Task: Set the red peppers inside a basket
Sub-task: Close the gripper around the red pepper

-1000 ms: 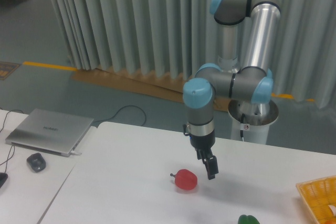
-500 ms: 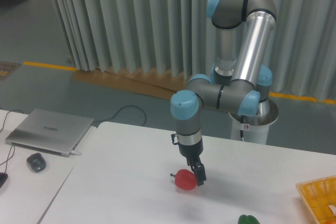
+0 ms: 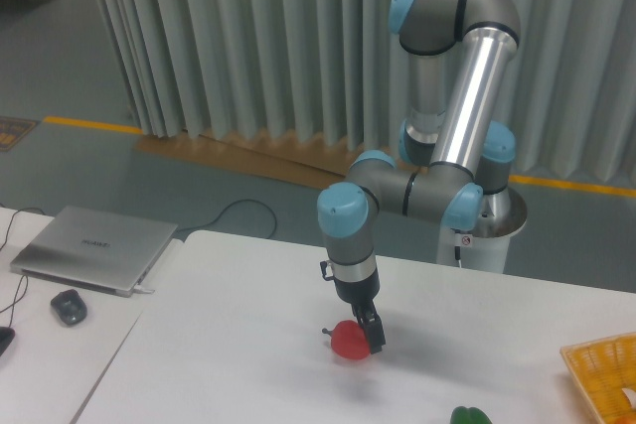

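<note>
A small glossy red pepper (image 3: 347,342) lies on the white table (image 3: 229,345), its dark stem pointing left. My gripper (image 3: 371,336) points straight down and sits right at the pepper's right side, its dark fingers overlapping the fruit. From this view I cannot tell whether the fingers are around the pepper or how far apart they stand. The yellow-orange lattice basket (image 3: 604,372) shows only partly at the table's right edge, far to the right of the gripper.
A dark green pepper (image 3: 470,416) peeks in at the bottom edge, right of the red one. On a separate desk to the left lie a closed laptop (image 3: 91,247) and a grey mouse (image 3: 68,306). The arm's base pedestal (image 3: 477,235) stands behind the table.
The gripper has moved left and down, from beside the pepper's right to directly against it. The pepper has not moved.
</note>
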`<action>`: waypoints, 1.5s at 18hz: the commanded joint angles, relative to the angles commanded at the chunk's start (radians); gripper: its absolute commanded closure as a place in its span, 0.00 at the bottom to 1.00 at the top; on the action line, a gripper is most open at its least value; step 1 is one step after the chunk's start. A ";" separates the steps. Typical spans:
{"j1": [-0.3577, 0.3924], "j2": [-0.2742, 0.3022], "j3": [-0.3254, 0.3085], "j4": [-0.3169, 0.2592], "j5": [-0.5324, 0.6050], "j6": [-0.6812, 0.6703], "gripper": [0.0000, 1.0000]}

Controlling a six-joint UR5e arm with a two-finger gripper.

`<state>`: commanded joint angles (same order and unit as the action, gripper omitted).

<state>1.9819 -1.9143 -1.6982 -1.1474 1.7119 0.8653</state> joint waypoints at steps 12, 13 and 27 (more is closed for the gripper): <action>-0.034 -0.071 0.072 0.006 0.000 -0.046 0.00; -0.034 -0.072 0.075 0.006 0.002 -0.046 0.00; -0.034 -0.075 0.061 0.002 0.052 -0.045 0.39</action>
<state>1.9482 -1.9896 -1.6368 -1.1459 1.7641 0.8207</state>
